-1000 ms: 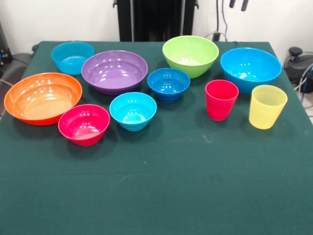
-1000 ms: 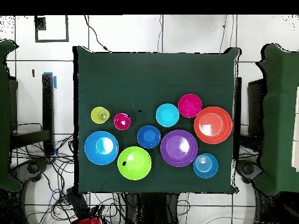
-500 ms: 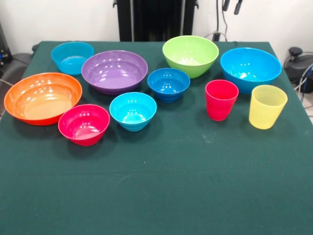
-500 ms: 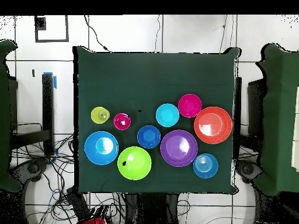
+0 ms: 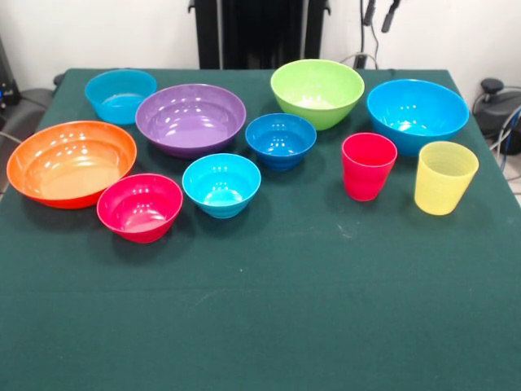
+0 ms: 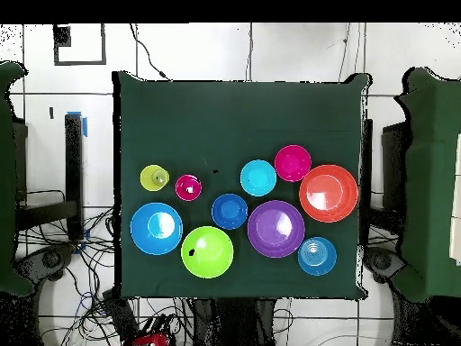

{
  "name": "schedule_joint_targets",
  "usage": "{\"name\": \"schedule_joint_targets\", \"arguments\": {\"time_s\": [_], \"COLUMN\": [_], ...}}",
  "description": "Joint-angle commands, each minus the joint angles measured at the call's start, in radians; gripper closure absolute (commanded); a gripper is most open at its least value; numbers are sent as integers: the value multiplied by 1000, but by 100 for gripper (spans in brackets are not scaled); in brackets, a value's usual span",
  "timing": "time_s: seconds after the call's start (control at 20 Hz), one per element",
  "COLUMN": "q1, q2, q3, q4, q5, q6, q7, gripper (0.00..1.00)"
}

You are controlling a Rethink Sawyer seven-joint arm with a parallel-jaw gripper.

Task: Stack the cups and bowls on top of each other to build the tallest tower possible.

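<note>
All bowls stand apart and upright on the green table (image 5: 269, 309): orange (image 5: 69, 163), purple (image 5: 190, 118), lime green (image 5: 317, 91), pink-red (image 5: 139, 206), cyan (image 5: 221, 184), dark blue (image 5: 280, 138), bright blue (image 5: 417, 114) and light blue (image 5: 120, 95). The red-pink cup (image 5: 368, 165) and the yellow cup (image 5: 444, 177) stand at the right in the front view. Nothing is stacked, so no tower shows. My gripper (image 5: 378, 12) shows only its two tips at the top edge, apart and empty, high behind the lime green and bright blue bowls.
The black pedestal (image 5: 260, 32) stands behind the table's far edge. In the overhead view the bowls fill the table's lower half (image 6: 243, 216), and a red part of the arm (image 6: 153, 341) lies below the table among cables.
The gripper tips have slid left along the top edge of the front view. The red arm part in the overhead view has moved right. The bowls and cups have not moved.
</note>
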Motion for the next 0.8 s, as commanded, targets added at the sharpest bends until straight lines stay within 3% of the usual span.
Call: {"name": "schedule_joint_targets", "arguments": {"time_s": [0.05,0.8], "q1": [15,24], "q2": [88,146], "q3": [98,122], "q4": [-68,-87], "q5": [87,128], "q6": [-52,-76], "q7": [185,190], "gripper": [0,0]}}
